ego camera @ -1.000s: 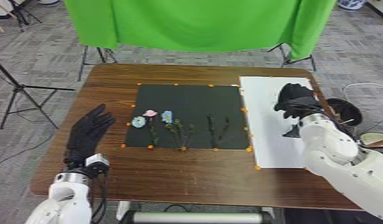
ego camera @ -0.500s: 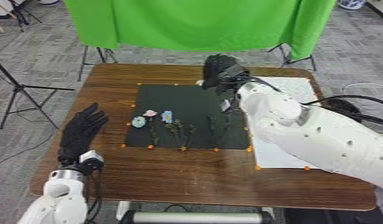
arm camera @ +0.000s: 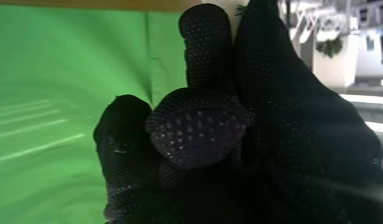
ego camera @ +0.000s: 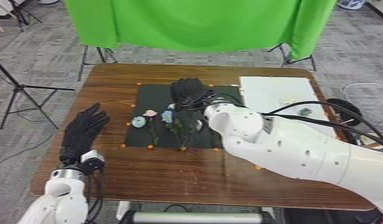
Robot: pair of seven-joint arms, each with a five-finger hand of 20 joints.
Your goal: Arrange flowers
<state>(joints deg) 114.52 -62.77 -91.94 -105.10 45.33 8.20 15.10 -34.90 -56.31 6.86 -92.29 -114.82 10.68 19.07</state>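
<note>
Well — right robot hand [ego camera: 187,90] near flowers [ego camera: 167,116], apparently

Right hand [ego camera: 187,91]: black, pale-dotted fabric glove [arm camera: 198,132]. Behind the hand: black cables [ego camera: 303,118] and a rounded white arm [ego camera: 298,150] with small dark spots.

Pink flower [ego camera: 150,113], pale-blue flower [ego camera: 139,121] and blue flower [ego camera: 166,117] together on black sheet [ego camera: 152,94], cream and bluish blooms [ego camera: 305,111] on white sheet [ego camera: 267,89]

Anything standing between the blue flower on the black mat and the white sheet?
Yes: seen from the head view, the robot's right arm crosses over the space between the blue flower and the white sheet.
</note>
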